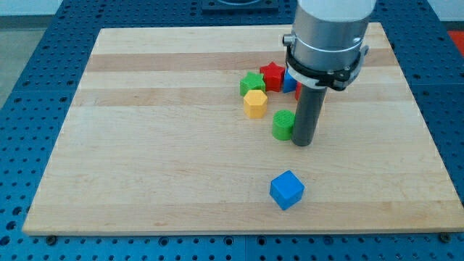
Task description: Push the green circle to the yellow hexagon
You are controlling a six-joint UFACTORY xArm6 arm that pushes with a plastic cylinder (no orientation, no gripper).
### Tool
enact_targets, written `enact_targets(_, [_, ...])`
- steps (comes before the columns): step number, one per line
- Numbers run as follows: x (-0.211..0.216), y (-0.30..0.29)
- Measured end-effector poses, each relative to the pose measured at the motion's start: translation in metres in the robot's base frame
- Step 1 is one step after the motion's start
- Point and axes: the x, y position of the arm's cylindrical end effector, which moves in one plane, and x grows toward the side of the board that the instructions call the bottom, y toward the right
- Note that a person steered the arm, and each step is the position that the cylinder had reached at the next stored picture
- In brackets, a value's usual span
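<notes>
Camera view: my tip (302, 143) rests on the wooden worktop (145, 145), touching the green circle (283, 125) from the view's right. This tool is a plain rod, holding nothing. The yellow hexagon (254, 104) sits near, toward the view's upper left.

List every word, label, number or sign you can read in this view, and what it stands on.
None: no readable text shows on the wooden board, the green circle, the yellow hexagon, the blue cube, the other blocks or the arm's grey housing.
My tip sits just right of the green circle.
</notes>
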Motion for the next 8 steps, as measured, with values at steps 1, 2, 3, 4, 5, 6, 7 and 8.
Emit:
enact_targets(1, [-0.002, -0.001])
enact_targets(2, [-0.007, -0.001])
enact_targets(3, [-0.012, -0.001])
enact_targets(4, [-0.013, -0.002])
enact_targets(5, [-0.013, -0.004])
enact_targets(6, [-0.013, -0.007])
enact_targets(7, [-0.016, -0.010])
enact_targets(8, [-0.019, -0.012])
